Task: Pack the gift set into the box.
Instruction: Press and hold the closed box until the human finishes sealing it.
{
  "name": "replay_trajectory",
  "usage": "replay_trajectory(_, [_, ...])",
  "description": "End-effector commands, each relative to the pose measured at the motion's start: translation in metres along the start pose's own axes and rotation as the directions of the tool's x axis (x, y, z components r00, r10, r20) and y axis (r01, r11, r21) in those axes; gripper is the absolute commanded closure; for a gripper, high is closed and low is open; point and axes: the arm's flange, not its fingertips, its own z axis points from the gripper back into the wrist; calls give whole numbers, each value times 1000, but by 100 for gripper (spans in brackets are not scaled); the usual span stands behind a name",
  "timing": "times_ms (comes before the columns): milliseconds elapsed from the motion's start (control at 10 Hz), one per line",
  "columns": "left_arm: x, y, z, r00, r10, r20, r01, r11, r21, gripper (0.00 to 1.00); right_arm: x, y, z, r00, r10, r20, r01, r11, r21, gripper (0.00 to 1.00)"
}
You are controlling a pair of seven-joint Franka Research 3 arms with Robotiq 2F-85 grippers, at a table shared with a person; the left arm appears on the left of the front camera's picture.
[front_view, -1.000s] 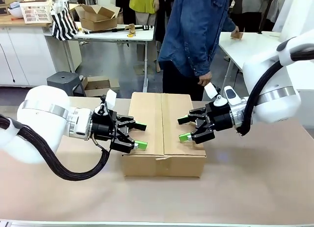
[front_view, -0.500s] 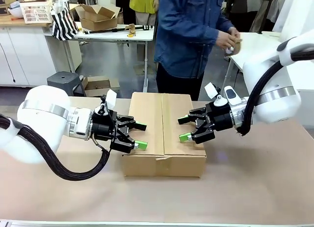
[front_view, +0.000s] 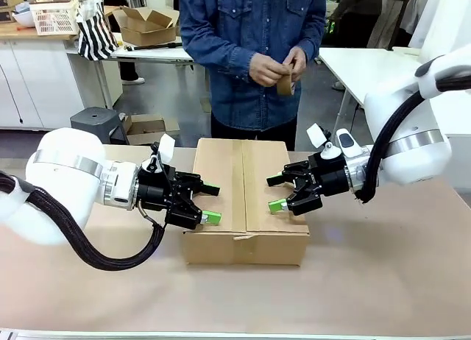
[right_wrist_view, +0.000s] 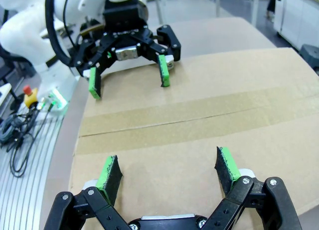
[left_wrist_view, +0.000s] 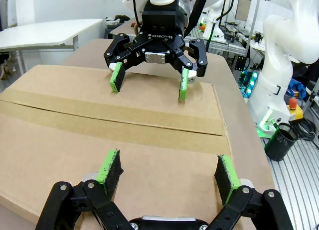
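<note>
The tabletop (front_view: 383, 281), covered in brown paper, carries the box (front_view: 243, 200) at its middle, flaps folded shut with a strip of tape along the centre seam. The gift set cannot be seen with the box shut. Beyond the far edge stands a person in a denim shirt, both hands (front_view: 274, 68) holding a brown roll in front of the chest.

The left gripper (front_view: 210, 202) reaches in over the box's left edge, its 2 fingers spread wide and holding nothing. The right gripper (front_view: 275, 193) faces it from the box's right edge, fingers likewise wide apart and empty. In each wrist view the green pads (left_wrist_view: 112, 168) hover just above the cardboard lid, with the opposite gripper across the taped seam.
</note>
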Motion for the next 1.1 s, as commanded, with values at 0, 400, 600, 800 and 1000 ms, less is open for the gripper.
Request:
replay_trajectory(0, [-2, -1, 0, 1000, -17, -13, 17, 1000, 6, 0, -2, 1, 0, 1000, 2, -5, -2, 1000, -1, 0])
replay_trajectory(400, [-2, -1, 0, 1000, -17, -13, 17, 1000, 6, 0, -2, 1, 0, 1000, 2, -5, -2, 1000, -1, 0])
replay_trajectory(600, [-2, -1, 0, 1000, -17, -13, 17, 1000, 6, 0, -2, 1, 0, 1000, 2, -5, -2, 1000, -1, 0])
replay_trajectory(800, [-2, -1, 0, 1000, -17, -13, 17, 1000, 6, 0, -2, 1, 0, 1000, 2, -5, -2, 1000, -1, 0])
replay_trajectory(1000, [-2, -1, 0, 1000, -17, -13, 17, 1000, 6, 0, -2, 1, 0, 1000, 2, -5, -2, 1000, -1, 0])
